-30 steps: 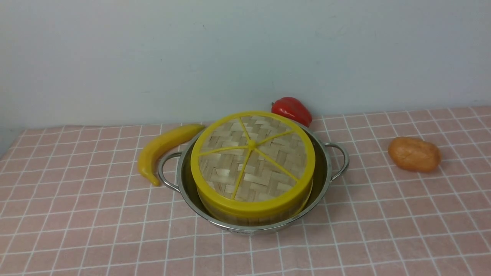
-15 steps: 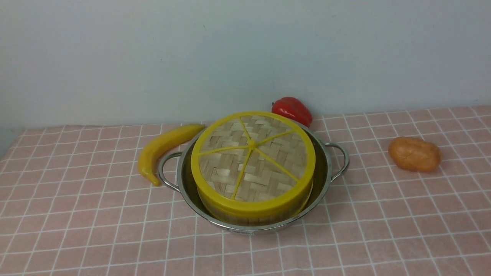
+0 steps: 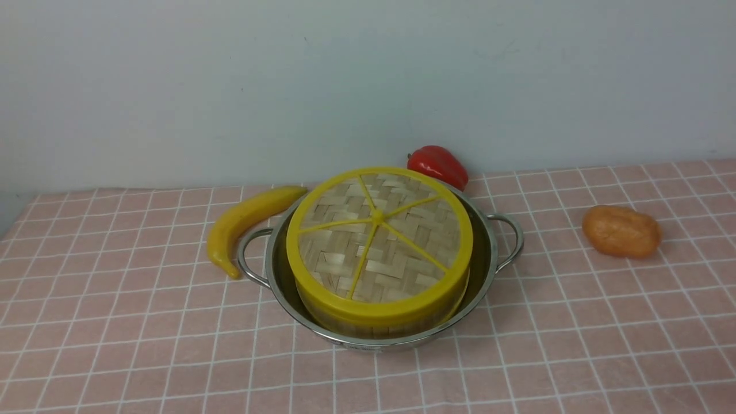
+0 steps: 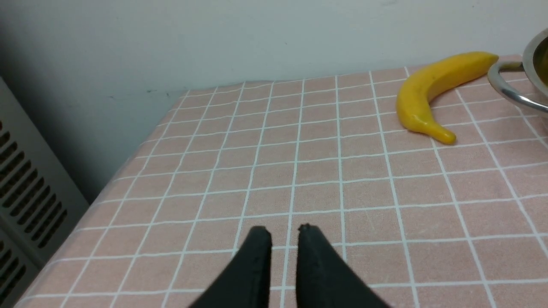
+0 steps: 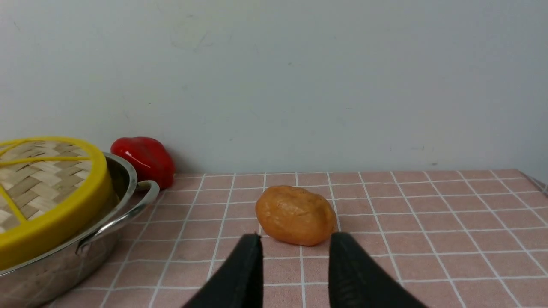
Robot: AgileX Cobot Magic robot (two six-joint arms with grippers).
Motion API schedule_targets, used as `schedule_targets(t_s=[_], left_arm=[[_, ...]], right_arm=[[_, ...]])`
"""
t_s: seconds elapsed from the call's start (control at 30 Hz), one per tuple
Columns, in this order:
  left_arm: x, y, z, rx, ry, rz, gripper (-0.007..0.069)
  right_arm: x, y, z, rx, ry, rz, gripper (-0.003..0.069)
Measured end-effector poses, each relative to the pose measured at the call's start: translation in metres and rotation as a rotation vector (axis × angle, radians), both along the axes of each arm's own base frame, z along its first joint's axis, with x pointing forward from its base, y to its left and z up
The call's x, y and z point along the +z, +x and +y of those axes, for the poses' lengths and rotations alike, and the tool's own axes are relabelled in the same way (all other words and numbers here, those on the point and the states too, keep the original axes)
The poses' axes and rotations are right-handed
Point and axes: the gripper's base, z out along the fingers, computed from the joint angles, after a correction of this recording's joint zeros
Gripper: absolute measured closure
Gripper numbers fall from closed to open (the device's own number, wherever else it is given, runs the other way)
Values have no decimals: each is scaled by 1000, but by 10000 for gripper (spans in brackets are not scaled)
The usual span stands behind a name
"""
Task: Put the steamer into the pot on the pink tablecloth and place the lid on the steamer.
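While lid [image 3: 379, 241] caps steamer [image 3: 374, 323], both grippers sit apart.

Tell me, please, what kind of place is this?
Probably a staged kitchen-style test table against a plain wall: a pink tablecloth, a steel pot holding a lidded bamboo steamer, and toy-like food such as a banana.

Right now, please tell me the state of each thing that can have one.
lid: on the steamer, level.
steamer: in the pot, covered.
pot: upright on the pink tablecloth.
left gripper: jaws slightly apart, empty.
right gripper: jaws open, empty.
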Motion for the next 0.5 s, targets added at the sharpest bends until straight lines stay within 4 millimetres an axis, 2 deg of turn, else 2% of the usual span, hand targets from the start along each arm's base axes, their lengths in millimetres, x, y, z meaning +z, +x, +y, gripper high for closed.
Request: schedule_targets(t_s=[0.5], left_arm=[[0, 0, 0, 0, 0, 0, 507]], right_arm=[[0, 0, 0, 0, 1, 4, 419]])
